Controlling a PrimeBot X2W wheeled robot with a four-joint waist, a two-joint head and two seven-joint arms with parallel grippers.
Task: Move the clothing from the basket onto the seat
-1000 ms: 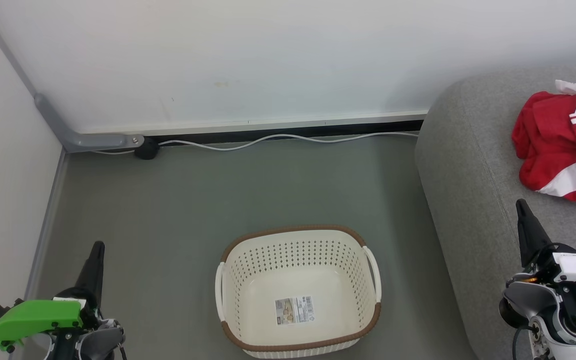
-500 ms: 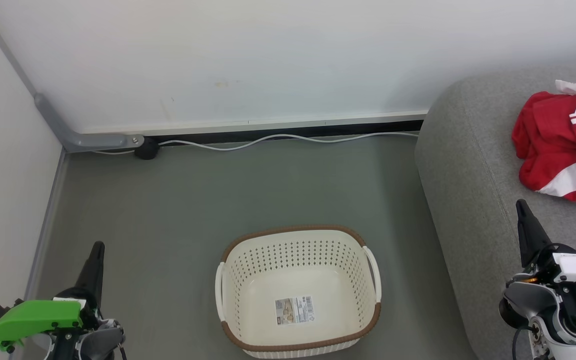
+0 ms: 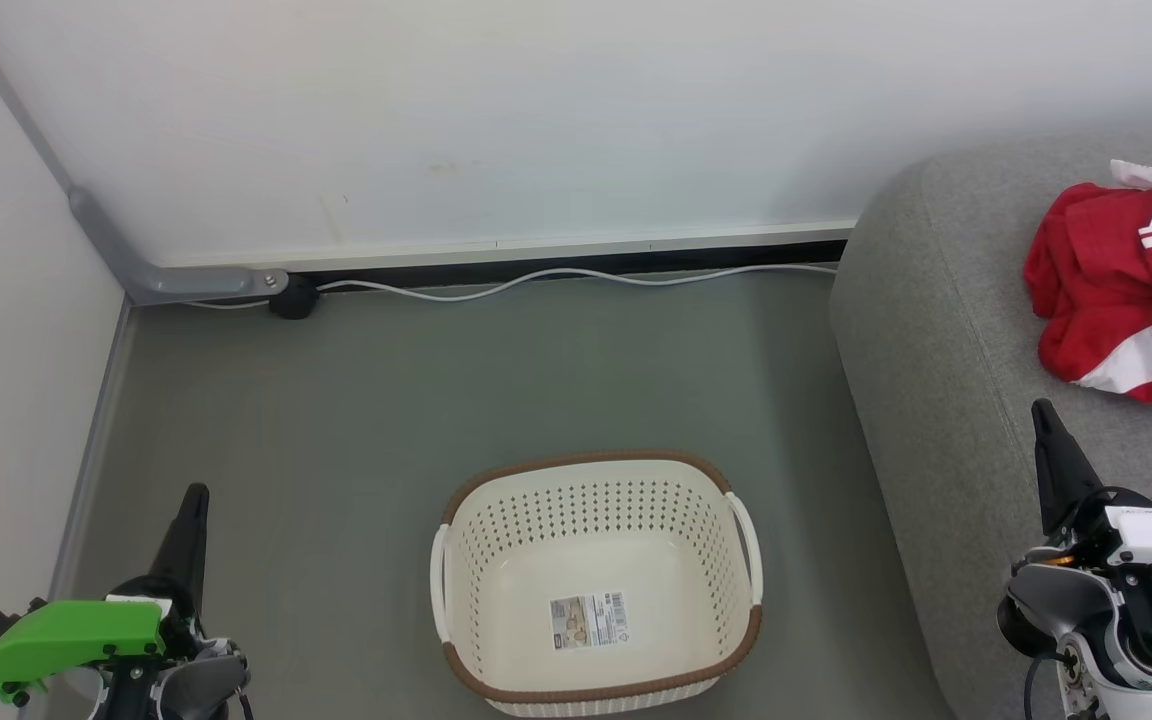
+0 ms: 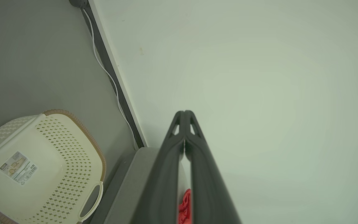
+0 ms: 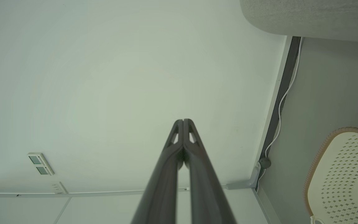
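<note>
My left pincer [image 3: 197, 492] and right pincer [image 3: 1039, 406] are closed, empty. I cannot read the label [image 3: 588, 620] in the basket [image 3: 576, 458]. The clothing [image 3: 1096, 280] lies on the sofa [image 3: 936, 330], right.

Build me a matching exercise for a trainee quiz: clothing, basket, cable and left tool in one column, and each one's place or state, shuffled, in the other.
Column one
1. clothing
2. basket
3. white cable
4. left tool

Column two
A. shut, gripping nothing
B. heaped on the grey seat
C. on the floor, a label inside
D. along the foot of the wall

Pairs: 1-B, 2-C, 3-D, 4-A
</note>
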